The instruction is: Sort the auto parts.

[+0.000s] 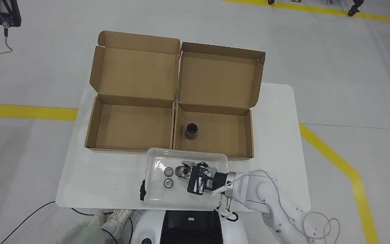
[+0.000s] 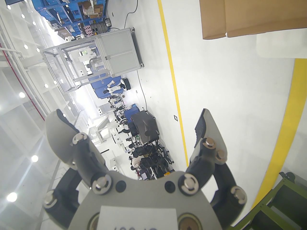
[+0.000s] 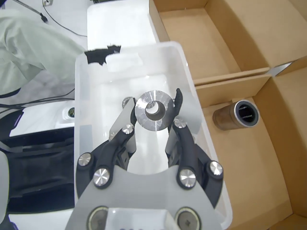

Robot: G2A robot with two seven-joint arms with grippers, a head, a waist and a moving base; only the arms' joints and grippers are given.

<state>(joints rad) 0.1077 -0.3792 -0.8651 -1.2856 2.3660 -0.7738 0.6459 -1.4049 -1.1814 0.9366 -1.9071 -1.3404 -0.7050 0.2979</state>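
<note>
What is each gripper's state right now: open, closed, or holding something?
Left gripper: open, holding nothing.
Right gripper: closed on a metal ring.

Small metal part (image 3: 124,101) (half-hidden, unidentifiable)

Top: steeply down on the bench (image 1: 286,122) from above. Right wrist: close over the clear bin (image 3: 79,111), with cardboard boxes (image 3: 203,37) at the right, both shared with top. Left wrist: outward across factory floor (image 2: 227,96).
</note>
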